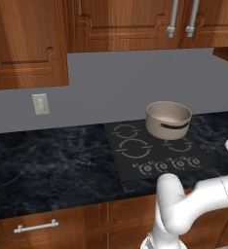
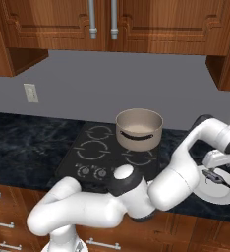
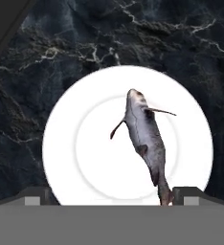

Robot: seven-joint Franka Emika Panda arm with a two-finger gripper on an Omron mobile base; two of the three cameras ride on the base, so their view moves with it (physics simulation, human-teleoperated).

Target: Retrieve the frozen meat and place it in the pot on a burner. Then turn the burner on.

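Note:
The frozen meat is a grey whole fish (image 3: 145, 139) lying on a round white plate (image 3: 80, 158), which sits on the dark marble counter right of the cooktop. My gripper (image 3: 115, 194) hangs straight above the plate, open, with its fingertips (image 3: 37, 194) either side of the fish's tail end and nothing between them. From the right base view the gripper (image 2: 219, 166) hovers just over the fish (image 2: 218, 178) and plate (image 2: 220, 196). The beige pot (image 1: 168, 119) (image 2: 139, 129) stands empty on the back right burner of the black cooktop (image 1: 135, 168), hiding most of that ring.
Three other white-ringed burners show, such as the front left one (image 1: 134, 148). A row of small knobs (image 1: 169, 165) (image 2: 92, 171) lines the cooktop's front edge. Wooden cabinets hang above, and a wall outlet (image 1: 40, 103) is at the left. My arm stretches over the counter's right side.

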